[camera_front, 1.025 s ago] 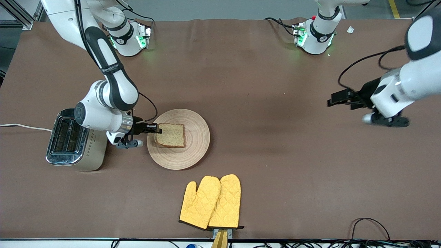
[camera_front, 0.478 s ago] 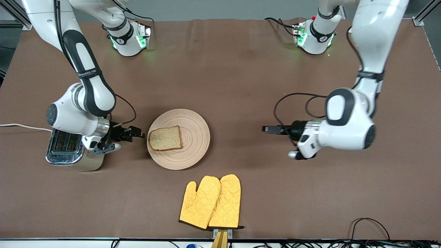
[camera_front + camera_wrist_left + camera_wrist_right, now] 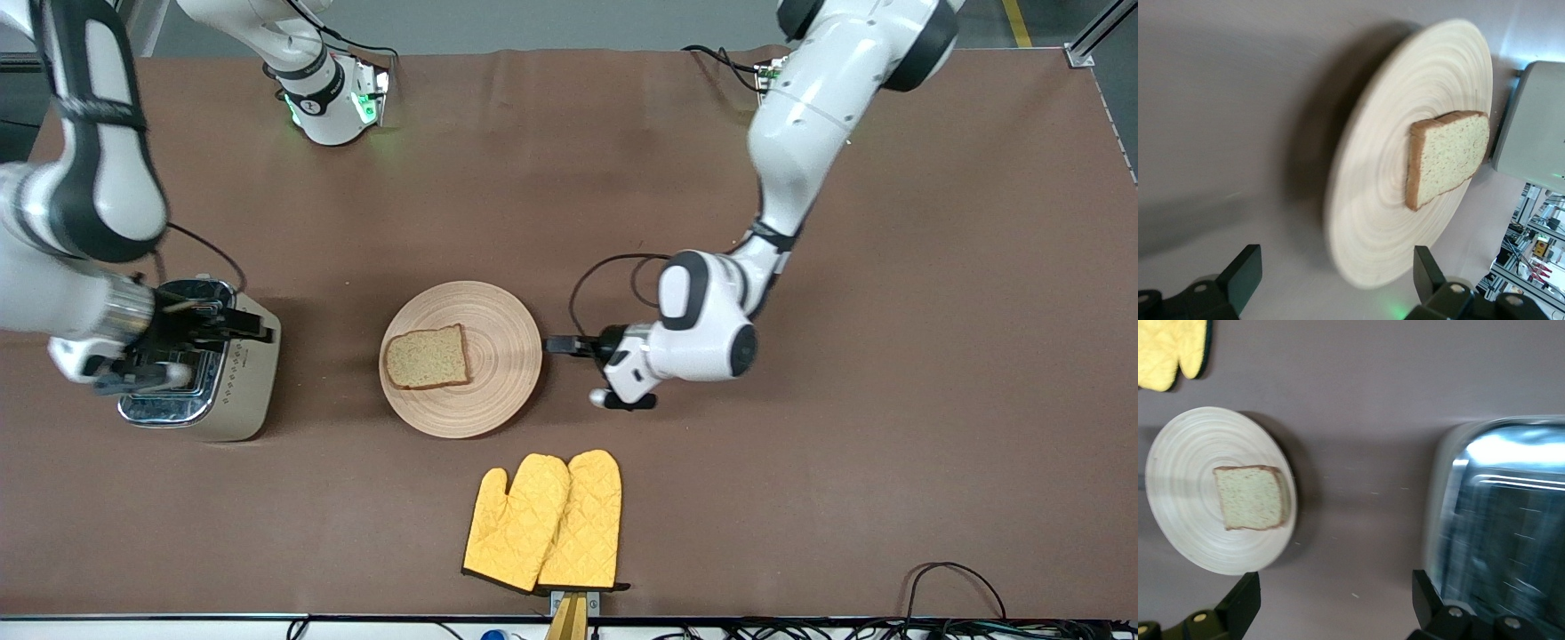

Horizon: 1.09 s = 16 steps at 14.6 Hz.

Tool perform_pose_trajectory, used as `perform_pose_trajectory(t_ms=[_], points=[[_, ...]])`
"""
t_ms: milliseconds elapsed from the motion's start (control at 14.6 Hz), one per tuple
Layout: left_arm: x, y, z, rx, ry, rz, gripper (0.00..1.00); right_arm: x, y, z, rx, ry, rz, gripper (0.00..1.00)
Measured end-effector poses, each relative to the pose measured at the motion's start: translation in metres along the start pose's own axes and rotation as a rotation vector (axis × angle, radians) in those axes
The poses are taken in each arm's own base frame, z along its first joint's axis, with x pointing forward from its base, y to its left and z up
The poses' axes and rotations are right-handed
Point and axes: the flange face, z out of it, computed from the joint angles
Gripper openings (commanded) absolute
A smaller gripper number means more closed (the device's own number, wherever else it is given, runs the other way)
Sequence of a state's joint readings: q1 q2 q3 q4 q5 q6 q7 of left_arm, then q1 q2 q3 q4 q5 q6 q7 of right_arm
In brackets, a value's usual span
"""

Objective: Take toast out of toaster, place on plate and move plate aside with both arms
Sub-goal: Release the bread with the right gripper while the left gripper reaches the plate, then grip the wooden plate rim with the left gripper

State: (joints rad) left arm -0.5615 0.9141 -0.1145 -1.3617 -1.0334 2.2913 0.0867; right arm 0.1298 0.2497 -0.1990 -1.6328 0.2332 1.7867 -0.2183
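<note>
Toast [image 3: 428, 356] lies flat on wooden plate [image 3: 498, 391], off-centre toward toaster [image 3: 233, 382]. Plate rests on table [image 3: 800, 462], between toaster and left gripper [image 3: 553, 343]. Left gripper low, just beside plate rim, fingers [image 3: 1243, 272] spread wide, holding nothing. Right gripper [image 3: 253, 330] over toaster, fingers [image 3: 1245, 601] spread, empty. Yellow oven mitts [image 3: 544, 522] nearer camera than plate.

One toast [image 3: 428, 356], one plate [image 3: 502, 373], one toaster [image 3: 233, 391], two mitts [image 3: 544, 522].
</note>
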Motion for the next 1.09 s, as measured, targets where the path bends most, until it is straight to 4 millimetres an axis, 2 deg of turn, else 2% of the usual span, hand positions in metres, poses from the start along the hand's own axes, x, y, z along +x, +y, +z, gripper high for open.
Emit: perform_pose_trajectory(t_ms=[68,137,205,273,410,478,683,888,1093], points=[[-0.002,-0.003,0.018,-0.02,0.007,0.013,0.97,0.001,-0.001,-0.034,-0.058,0.018,-0.002,1.0],[-0.003,-0.008,0.031,-0.038,0.01,0.024,0.87,0.0,0.0,-0.061,-0.091,0.037,0.002,1.0],[-0.003,-0.014,0.04,-0.051,0.013,0.033,0.56,-0.002,0.006,-0.083,-0.11,0.049,0.012,1.0],[-0.002,-0.018,0.044,-0.059,0.013,0.044,0.33,-0.006,0.017,-0.101,-0.12,0.057,0.027,1.0],[-0.001,-0.02,0.045,-0.078,0.019,0.055,0.05,-0.018,0.044,-0.128,-0.139,0.052,0.027,1.0],[0.0,-0.019,0.044,-0.105,0.026,0.036,0.0,-0.023,0.055,-0.136,-0.159,0.049,0.021,1.0],[-0.002,-0.018,0.048,-0.158,0.034,0.017,0.0,-0.03,0.071,-0.149,-0.182,0.05,0.011,1.0],[-0.003,-0.023,0.054,-0.166,0.034,0.061,0.0,-0.036,0.057,-0.15,-0.162,0.037,0.007,1.0],[0.004,-0.009,0.039,-0.139,0.063,0.135,0.0,-0.049,0.041,-0.146,-0.161,0.075,-0.002,1.0]])
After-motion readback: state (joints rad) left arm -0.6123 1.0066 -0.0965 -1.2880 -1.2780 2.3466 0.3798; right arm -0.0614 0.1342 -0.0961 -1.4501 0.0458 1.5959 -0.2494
